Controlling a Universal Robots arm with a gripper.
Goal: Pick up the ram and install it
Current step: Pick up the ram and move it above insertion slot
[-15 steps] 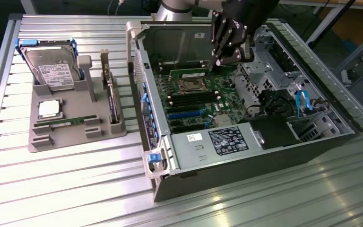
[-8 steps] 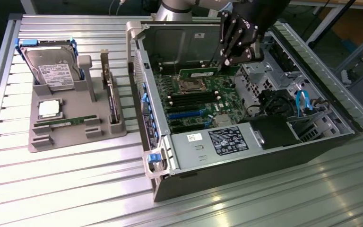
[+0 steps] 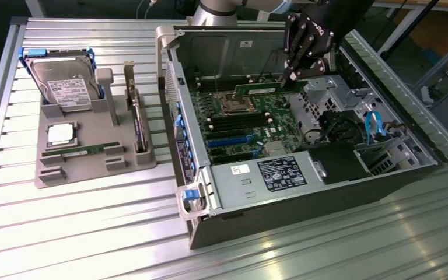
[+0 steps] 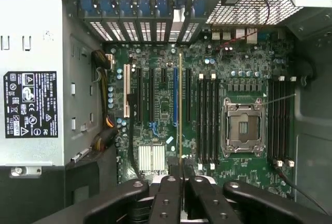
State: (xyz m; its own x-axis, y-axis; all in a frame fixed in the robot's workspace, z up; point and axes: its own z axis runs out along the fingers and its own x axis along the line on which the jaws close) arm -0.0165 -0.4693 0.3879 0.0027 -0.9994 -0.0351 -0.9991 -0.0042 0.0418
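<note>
Slatted table (image 3: 91, 221), end effector (image 3: 293, 77) clamping ram (image 3: 256, 88)

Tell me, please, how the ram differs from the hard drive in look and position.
The ram is a thin green stick; the hard drive is a thick silver box with a white label. The ram hangs on edge in the gripper over the motherboard; the hard drive leans in the grey tray beside the case. Both are rectangular computer parts.
</note>
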